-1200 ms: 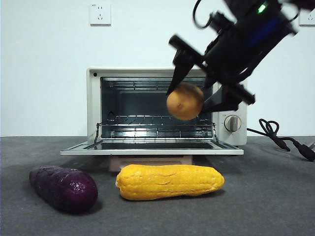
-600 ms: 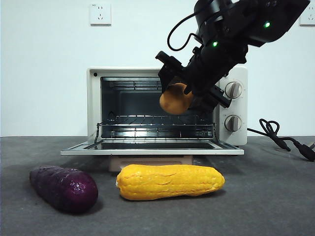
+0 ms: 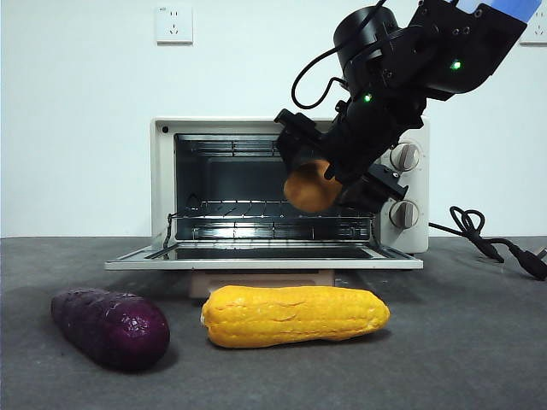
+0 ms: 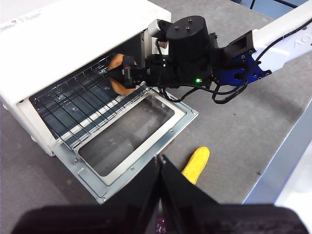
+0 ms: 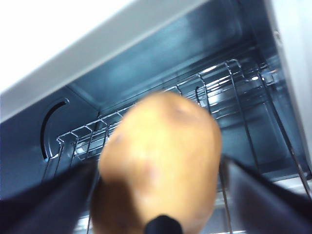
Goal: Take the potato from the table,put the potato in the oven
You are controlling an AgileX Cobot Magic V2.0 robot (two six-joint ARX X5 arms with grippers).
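From the front I see the right gripper (image 3: 329, 175) releasing the potato (image 3: 309, 186) at the oven's (image 3: 167, 184) open mouth, above the rack, with the corn (image 3: 295, 315) and purple vegetable (image 3: 109, 327) on the table (image 3: 461, 342) in front. My left wrist view shows the left gripper (image 4: 161, 163), jaws pressed together, high above the dropped door (image 4: 126, 141). Right wrist: the potato (image 5: 158, 163) sits loose between the opening jaws, the rack (image 5: 234, 97) just beyond.

Right hand (image 3: 329, 175) opening with arm angled down from upper right; left hand (image 4: 161, 163) pressed closed, raised
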